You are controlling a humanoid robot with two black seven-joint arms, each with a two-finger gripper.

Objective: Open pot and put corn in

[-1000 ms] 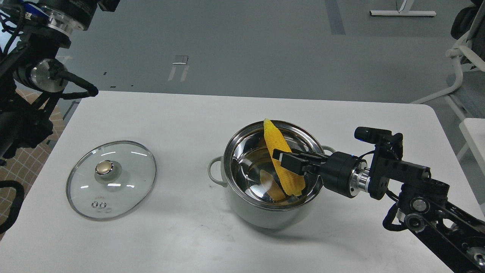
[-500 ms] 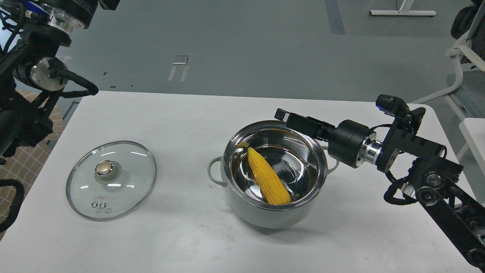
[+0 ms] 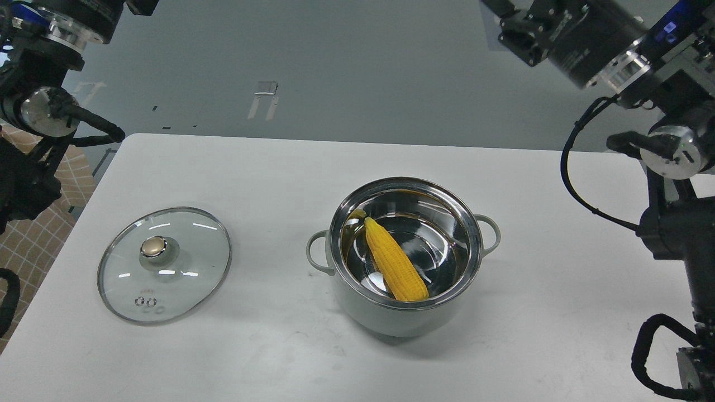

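Pot (image 3: 405,312): stands open on the white worktop (image 3: 279,167), right of centre, both loop handles showing.
Corn (image 3: 394,261): lies inside the pot, slanted across the shiny bottom, thin end toward the far-left wall, thick end against the near wall.
Lid (image 3: 163,263): flat on the worktop well to the left of the pot, knob up, apart from it.
Right end effector (image 3: 511,22): high at the top edge, well above and behind the pot; only its base shows, fingers cut off by the edge, so cannot tell how far open; nothing seen in its hold.
Left end effector: high at the top left, above the arm links; only its base shows, fingers cut off by the top edge.
Step in hand: judged done with both parts, lid off and corn in; the arm is clear of the pot.
Next move: likely none beyond parking the arms; if anything, keep cables and links away from the pot rim.
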